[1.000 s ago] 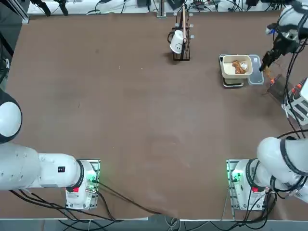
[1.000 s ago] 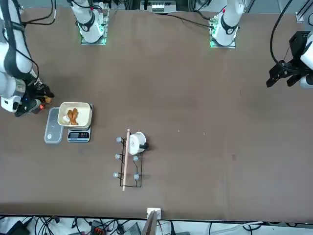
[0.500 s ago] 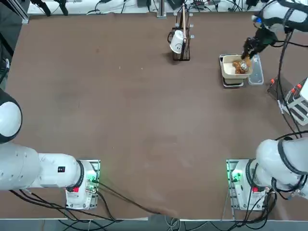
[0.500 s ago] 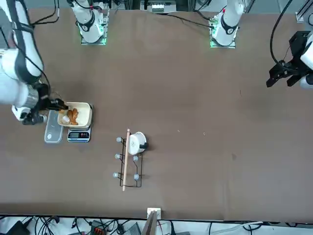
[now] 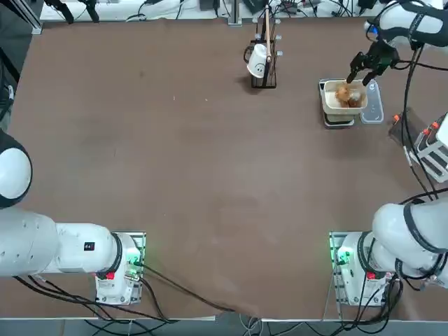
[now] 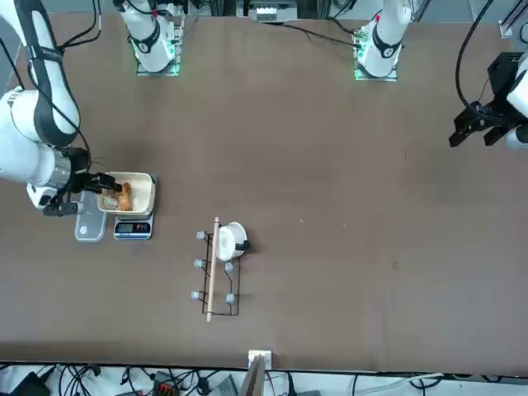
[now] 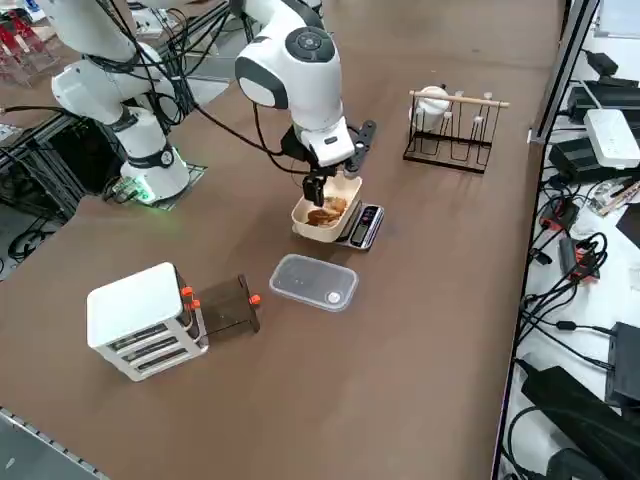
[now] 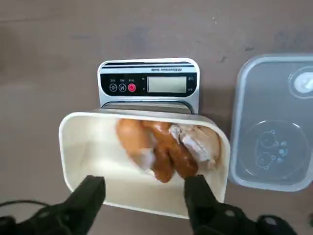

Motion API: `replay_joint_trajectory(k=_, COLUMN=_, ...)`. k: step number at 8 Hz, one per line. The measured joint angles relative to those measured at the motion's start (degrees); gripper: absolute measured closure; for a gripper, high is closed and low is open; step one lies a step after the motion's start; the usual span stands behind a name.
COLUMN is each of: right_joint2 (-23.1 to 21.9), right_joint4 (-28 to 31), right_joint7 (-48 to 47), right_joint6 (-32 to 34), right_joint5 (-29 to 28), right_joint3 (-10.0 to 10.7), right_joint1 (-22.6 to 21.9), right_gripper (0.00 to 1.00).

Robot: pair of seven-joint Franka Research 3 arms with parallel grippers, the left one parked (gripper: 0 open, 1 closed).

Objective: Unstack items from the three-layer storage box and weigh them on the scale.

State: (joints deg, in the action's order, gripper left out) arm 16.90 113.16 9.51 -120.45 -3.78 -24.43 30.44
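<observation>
Items (image 8: 166, 147) in bowl (image 8: 93, 161) — below open R gripper (image 8: 144, 193).

Dark wire rack (image 5: 264, 59) w/ white cup (image 5: 257, 60) far side; clear lid (image 7: 314, 282) flat on table (image 5: 175, 175).

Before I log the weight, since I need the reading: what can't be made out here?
- Scale display: blank-looking in the wrist view, too small elsewhere.
- Item count: pieces overlap in the bowl.
- Storage box: cut off by the top view's edge; contents behind its fronts.
- Right gripper: open, empty.
</observation>
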Motion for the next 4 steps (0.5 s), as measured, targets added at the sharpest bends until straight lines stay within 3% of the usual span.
replay_joint_trajectory(k=1, right_joint2=0.0, right_joint4=-0.1, right_joint7=2.2, right_joint6=0.2, right_joint5=1.8, right_joint3=0.2, right_joint1=0.2, right_gripper=0.20)
replay_joint_trajectory(k=2, right_joint2=0.0, right_joint4=-0.2, right_joint7=6.1, right_joint6=0.8, right_joint5=6.0, right_joint3=0.6, right_joint1=0.7, right_gripper=0.45)
replay_joint_trajectory(k=4, right_joint2=0.0, right_joint4=-0.3, right_joint7=17.7, right_joint6=2.0, right_joint5=16.1, right_joint3=1.1, right_joint1=4.5, right_gripper=0.82)
